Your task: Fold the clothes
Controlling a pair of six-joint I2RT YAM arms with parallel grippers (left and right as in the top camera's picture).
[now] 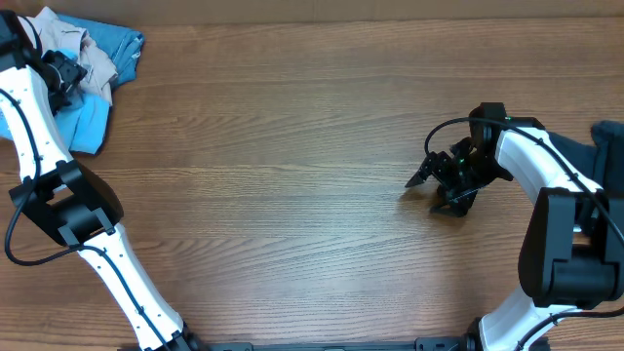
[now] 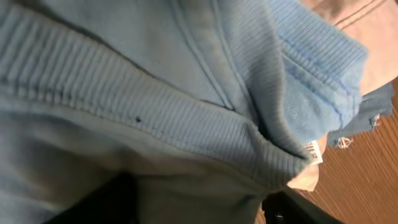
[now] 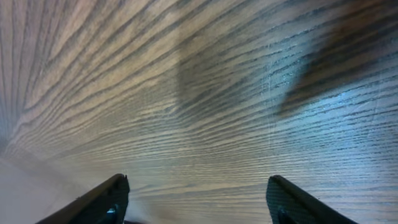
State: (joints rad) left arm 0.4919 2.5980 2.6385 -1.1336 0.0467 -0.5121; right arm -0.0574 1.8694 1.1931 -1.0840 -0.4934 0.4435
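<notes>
The clothes, a light sky-blue T-shirt [image 1: 90, 125], lie crumpled in a pile at the table's far left corner. My left gripper [image 1: 61, 70] is at the top of that pile, its fingertips hidden by cloth in the overhead view. In the left wrist view the shirt's ribbed collar [image 2: 155, 118] fills the frame. The left gripper [image 2: 199, 208] stands open, its dark fingers wide apart with blue cloth lying between and over them. My right gripper [image 1: 429, 192] hovers open, low over bare wood at centre right. Nothing is between the right gripper's [image 3: 198, 186] fingers.
A beige garment [image 1: 94, 54] and a denim-blue one [image 1: 125, 41] lie in the same pile. A white label [image 2: 314, 150] lies on the beige garment. A dark navy garment [image 1: 610, 146] lies at the right edge behind the right arm. Wooden tabletop [image 1: 292, 175] spans the middle.
</notes>
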